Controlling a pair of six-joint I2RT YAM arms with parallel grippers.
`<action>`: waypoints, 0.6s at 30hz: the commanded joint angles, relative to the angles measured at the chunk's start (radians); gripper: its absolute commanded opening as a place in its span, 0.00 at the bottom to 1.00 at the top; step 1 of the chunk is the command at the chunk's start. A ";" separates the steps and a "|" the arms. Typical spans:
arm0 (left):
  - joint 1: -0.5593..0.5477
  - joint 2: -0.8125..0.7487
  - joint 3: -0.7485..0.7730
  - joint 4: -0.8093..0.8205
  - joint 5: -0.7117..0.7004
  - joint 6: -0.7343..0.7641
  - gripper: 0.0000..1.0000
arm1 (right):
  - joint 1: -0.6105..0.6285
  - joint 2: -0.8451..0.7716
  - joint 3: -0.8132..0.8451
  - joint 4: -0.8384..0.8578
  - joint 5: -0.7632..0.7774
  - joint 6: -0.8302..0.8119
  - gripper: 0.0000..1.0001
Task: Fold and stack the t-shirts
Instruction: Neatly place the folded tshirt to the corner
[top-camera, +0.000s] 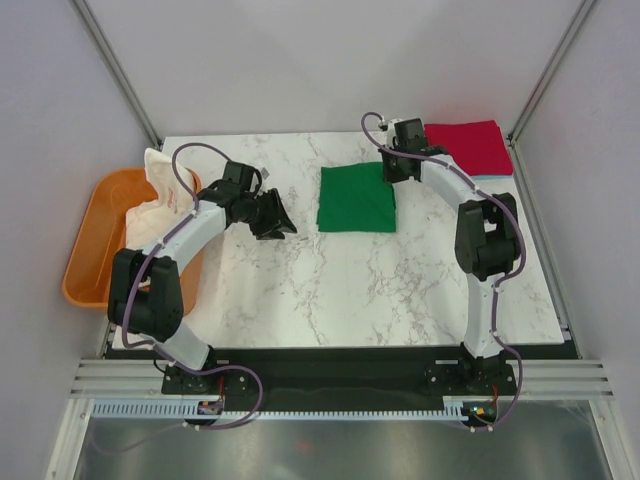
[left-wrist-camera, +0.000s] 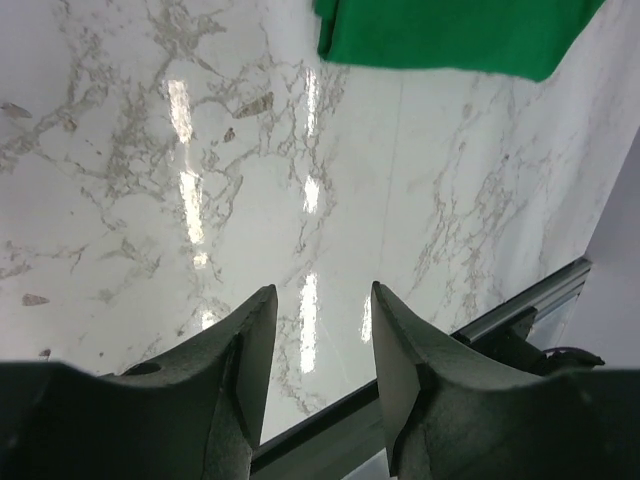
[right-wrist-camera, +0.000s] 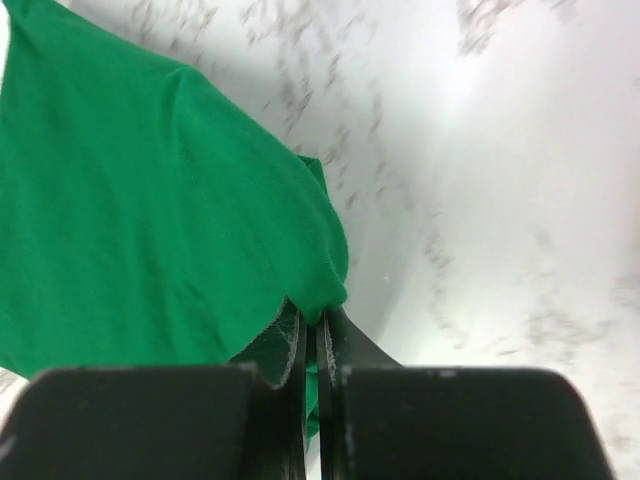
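1. Between the right gripper's fingertips: one corner of the green t-shirt is pinched, jaws clamped tight on it. The bite is small and sits right at the tips. Risk: the corner slips out on any pull because the hold is so shallow.
2. To that gripper's left, the rest of the green t-shirt lies folded flat on the table. Risk: a one-corner lift or drag opens the fold, the top layer peels off and the square goes crooked.
3. Just to its right: the red t-shirt, folded, with the pale blue t-shirt edge peeking from under it. Risk: the green tee lands off-centre or bunched on that stack, or the arm nudges the red tee askew.
4. The left gripper is spread apart with nothing between its fingers, over bare marble. The green tee is ahead of it, well apart. Risk: no second hold, so the unsupported side sags.
5. Behind the left gripper: the white t-shirt is draped in the orange tub, unfolded. Risk: an arm swing snags it.
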 joint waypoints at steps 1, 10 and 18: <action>-0.010 -0.076 -0.024 -0.003 0.084 0.068 0.51 | -0.019 0.009 0.102 -0.055 0.145 -0.133 0.00; -0.016 -0.087 -0.044 -0.002 0.163 0.096 0.50 | -0.060 0.063 0.280 -0.109 0.375 -0.343 0.00; -0.019 -0.098 -0.047 -0.003 0.207 0.097 0.49 | -0.114 0.084 0.364 -0.102 0.460 -0.449 0.00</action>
